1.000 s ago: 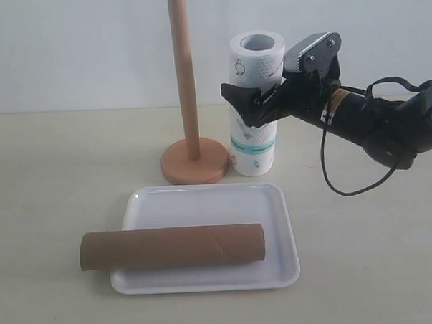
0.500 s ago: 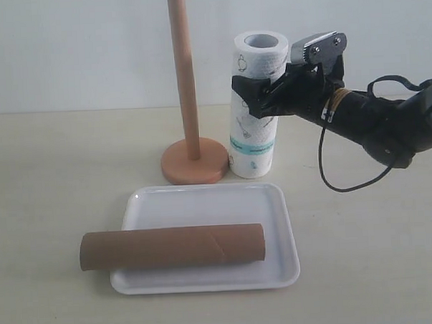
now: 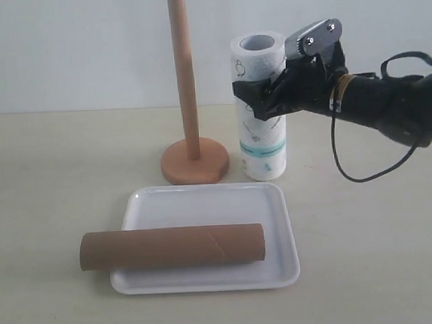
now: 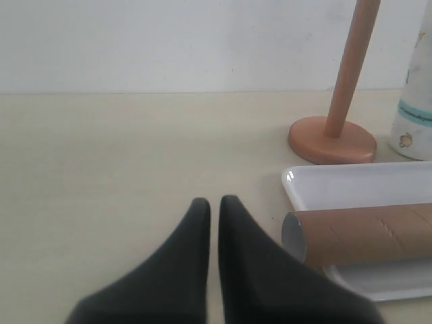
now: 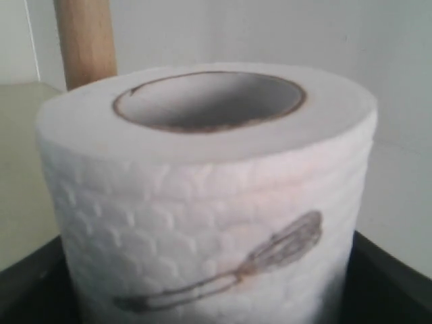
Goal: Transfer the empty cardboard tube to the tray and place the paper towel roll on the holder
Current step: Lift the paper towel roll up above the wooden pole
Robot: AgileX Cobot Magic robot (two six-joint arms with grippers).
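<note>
Right gripper (image 3: 260,95), jaws clasping the upper part of the near-upright paper towel roll (image 3: 262,142) just right of the holder (image 3: 188,98); empty cardboard tube (image 3: 173,248) lying across the tray (image 3: 203,198), nearer; left gripper (image 4: 212,206) jaws almost together, empty.

No readable text, brand or number anywhere. Only small drawings — no lettering — on the paper towel roll (image 5: 202,189).

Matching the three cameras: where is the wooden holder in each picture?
Exterior view: the holder stands left of centre, behind the tray, its pole running off the top.
Left wrist view: the holder stands beyond the tray, whole base showing.
Right wrist view: only a stretch of the holder, behind the paper towel roll.
Shared landmark: the paper towel roll, always beside the holder.
</note>
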